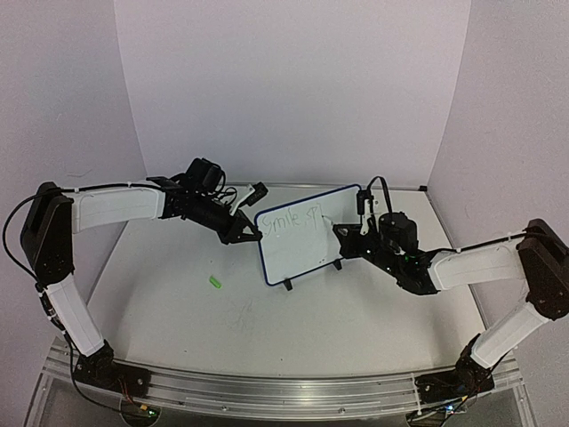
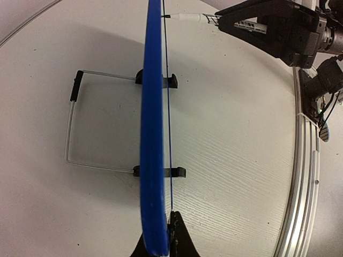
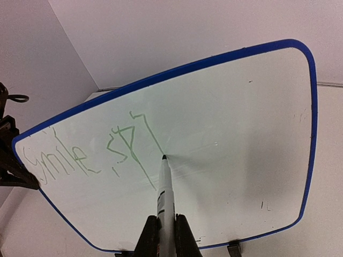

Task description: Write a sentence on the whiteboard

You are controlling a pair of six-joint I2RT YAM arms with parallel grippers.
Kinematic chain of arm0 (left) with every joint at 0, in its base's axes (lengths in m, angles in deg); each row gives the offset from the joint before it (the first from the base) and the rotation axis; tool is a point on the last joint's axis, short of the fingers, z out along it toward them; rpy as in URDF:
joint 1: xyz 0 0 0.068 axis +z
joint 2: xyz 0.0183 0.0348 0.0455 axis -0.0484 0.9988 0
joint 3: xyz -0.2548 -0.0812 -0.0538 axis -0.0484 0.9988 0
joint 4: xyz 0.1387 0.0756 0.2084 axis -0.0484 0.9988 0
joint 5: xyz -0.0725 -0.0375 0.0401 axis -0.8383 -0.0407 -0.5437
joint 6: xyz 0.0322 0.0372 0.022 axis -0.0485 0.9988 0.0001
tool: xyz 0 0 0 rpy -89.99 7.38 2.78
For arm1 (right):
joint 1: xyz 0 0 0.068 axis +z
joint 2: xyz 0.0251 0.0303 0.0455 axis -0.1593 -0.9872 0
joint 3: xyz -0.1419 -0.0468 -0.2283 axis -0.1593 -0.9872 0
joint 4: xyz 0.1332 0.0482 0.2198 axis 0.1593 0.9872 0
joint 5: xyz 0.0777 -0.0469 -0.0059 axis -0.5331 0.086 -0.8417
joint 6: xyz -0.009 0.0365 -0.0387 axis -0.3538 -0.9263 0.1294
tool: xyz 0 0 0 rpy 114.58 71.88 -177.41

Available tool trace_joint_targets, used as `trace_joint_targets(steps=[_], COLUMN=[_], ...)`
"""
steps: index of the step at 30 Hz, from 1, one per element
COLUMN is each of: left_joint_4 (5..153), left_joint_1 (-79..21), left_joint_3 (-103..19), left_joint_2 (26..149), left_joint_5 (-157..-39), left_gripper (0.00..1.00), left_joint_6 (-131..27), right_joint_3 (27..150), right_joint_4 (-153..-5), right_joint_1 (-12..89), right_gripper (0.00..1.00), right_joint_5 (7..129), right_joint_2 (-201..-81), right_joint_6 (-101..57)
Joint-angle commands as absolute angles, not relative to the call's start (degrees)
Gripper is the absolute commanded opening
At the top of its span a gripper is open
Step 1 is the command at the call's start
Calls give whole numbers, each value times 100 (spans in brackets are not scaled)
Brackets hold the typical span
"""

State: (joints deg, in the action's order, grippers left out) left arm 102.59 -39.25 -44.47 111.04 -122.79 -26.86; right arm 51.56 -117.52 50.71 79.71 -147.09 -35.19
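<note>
The whiteboard stands upright on two black feet at mid-table, blue-framed. My left gripper is shut on its left edge; in the left wrist view the board shows edge-on, with my gripper pinched on its frame. My right gripper is shut on a white marker, whose tip touches the board's face. The sentence is thin green writing, roughly "Smile sp" plus a fresh stroke ending at the tip. From above, the sentence sits along the board's top, with my right gripper at its right.
A small green cap lies on the table left of the board. A wire stand juts out behind the board. White walls enclose the back and sides. The metal rail runs along the table's near edge.
</note>
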Motion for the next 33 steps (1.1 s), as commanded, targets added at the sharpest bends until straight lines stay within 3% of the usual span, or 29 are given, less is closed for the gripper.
trace_joint_targets(steps=[1,33], left_joint_4=[10673,10676], left_joint_1=[-3969,-3971], left_joint_3=[-4541,-4541], left_joint_2=[11230,11240], left_joint_5=[-11954,-11962], left_gripper=[0,0], left_joint_6=[-2488,-2492], right_joint_3=[5271,5498], right_joint_4=[-11877,-12118], right_joint_1=[5074,5074], right_gripper=[0,0], right_joint_5=[7974,8132], right_joint_2=[-14656,-14664], right_joint_6=[-3531,-3342])
